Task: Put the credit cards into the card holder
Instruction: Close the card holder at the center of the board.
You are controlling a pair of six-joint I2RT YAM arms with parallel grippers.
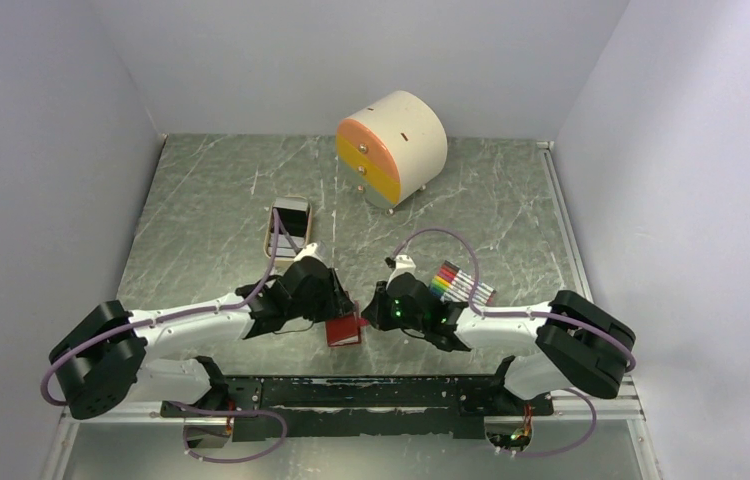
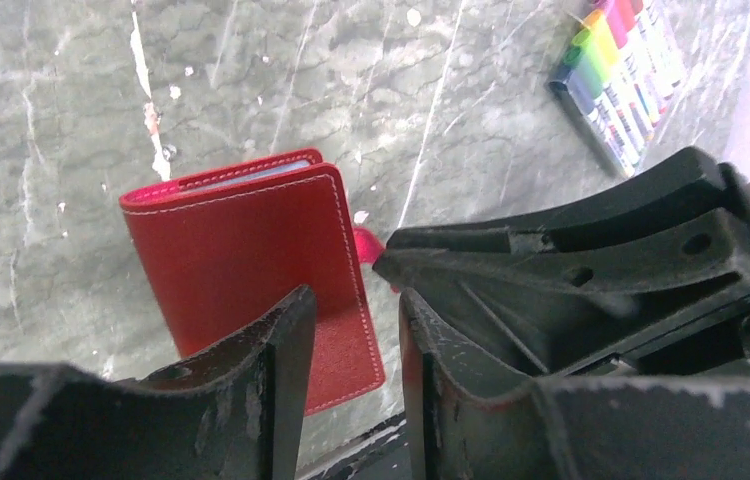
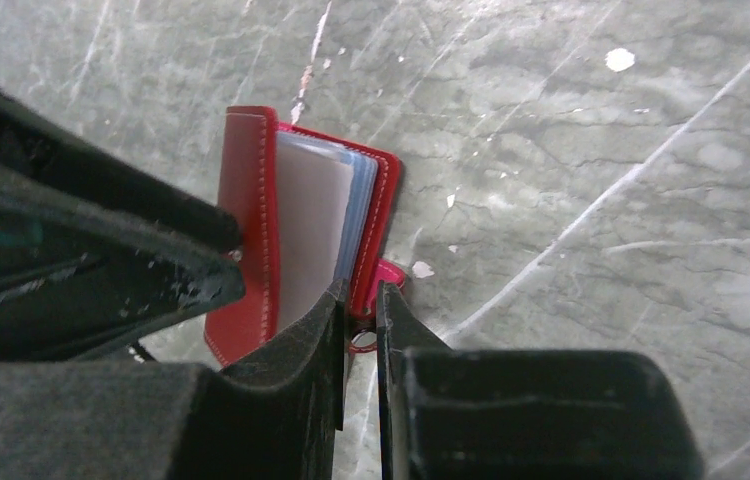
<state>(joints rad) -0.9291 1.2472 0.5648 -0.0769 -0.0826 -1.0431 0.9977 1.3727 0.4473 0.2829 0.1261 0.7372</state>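
The red card holder [image 1: 344,331] sits near the table's front edge between my two grippers. In the right wrist view the card holder [image 3: 251,200] is partly open and shows pale blue pockets [image 3: 356,215]. My right gripper [image 3: 359,292] is shut on the pink snap tab [image 3: 388,272] at its right edge. My left gripper [image 2: 356,295] is open, with the card holder [image 2: 241,250] just beyond its fingers. One left fingertip [image 3: 226,232] touches the left cover. The credit cards [image 1: 290,215], silver-grey and dark, lie on a tan tray behind the left arm.
A round cream drawer unit [image 1: 391,148] with orange and yellow fronts stands at the back centre. A bundle of rainbow-coloured markers [image 1: 461,283] lies right of the right gripper. The tan tray [image 1: 273,238] is left of centre. Grey walls close in both sides.
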